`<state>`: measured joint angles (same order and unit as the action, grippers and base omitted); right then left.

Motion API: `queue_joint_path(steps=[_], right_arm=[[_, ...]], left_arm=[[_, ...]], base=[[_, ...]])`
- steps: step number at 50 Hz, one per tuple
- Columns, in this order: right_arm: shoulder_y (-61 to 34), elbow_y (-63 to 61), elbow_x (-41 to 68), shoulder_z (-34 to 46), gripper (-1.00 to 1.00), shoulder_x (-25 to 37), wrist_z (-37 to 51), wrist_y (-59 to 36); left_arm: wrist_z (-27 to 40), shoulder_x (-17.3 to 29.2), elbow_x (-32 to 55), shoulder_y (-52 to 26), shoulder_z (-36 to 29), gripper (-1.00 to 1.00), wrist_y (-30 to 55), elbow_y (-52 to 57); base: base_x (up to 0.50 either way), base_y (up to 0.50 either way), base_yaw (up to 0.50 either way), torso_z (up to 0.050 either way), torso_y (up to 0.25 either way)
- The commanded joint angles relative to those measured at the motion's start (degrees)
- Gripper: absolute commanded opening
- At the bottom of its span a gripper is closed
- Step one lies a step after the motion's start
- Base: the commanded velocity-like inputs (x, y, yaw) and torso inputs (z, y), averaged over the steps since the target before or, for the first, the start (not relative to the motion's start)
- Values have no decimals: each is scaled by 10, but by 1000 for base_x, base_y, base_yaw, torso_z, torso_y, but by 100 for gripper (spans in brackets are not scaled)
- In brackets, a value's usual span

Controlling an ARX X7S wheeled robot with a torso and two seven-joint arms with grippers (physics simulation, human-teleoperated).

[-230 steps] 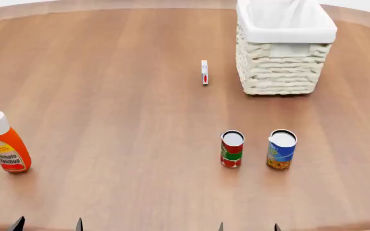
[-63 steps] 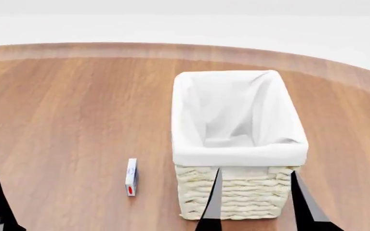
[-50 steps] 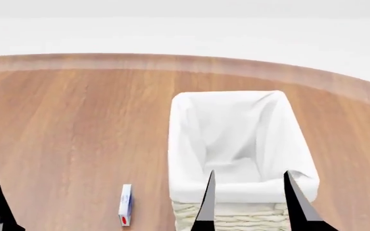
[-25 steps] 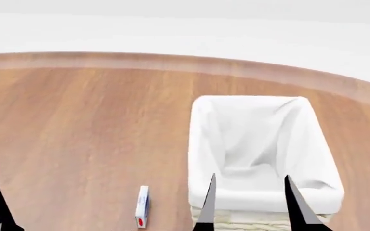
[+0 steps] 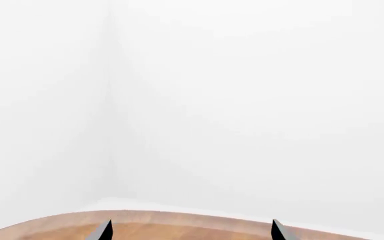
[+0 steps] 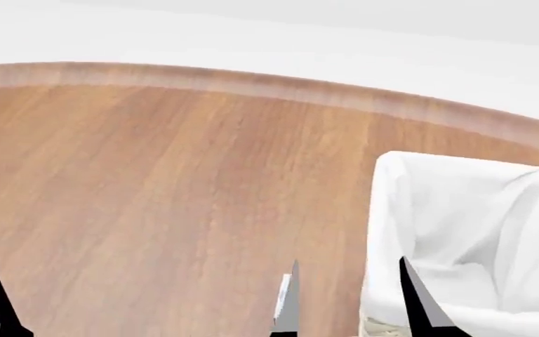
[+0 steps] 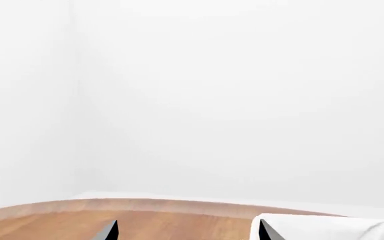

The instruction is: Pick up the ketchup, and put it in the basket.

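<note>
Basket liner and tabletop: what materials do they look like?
The basket liner looks like white cloth with a matte finish: soft folds and creases, and it drapes over the rim. The table looks like wood or a wood-look laminate, with brown grain streaks and a low sheen. Since this is a render, I can't tell which.

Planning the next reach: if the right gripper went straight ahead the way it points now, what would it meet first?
Probably nothing on the table: the right gripper, open and empty, aims over the table edge toward the white wall. The basket sits just beside that line; depth is unclear.
</note>
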<state>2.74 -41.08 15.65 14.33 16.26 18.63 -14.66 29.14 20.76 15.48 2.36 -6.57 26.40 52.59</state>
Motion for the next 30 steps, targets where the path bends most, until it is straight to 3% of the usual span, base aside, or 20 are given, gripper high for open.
queue_joint_path(steps=[1, 7, 30], right_arm=[[0, 11, -4, -8, 100, -4, -19, 10], [2, 14, 32, -9, 100, -5, -38, 30], [0, 23, 36, -9, 100, 0, -20, 31]], left_arm=[[-18, -12, 10, -4, 11, 100, -11, -20], [-13, -14, 26, -7, 21, 100, -1, -18], [-9, -4, 34, -6, 16, 100, 0, -16]], base=[[0, 0, 500, 0, 0], [0, 0, 256, 0, 0], [0, 0, 0, 50, 0]])
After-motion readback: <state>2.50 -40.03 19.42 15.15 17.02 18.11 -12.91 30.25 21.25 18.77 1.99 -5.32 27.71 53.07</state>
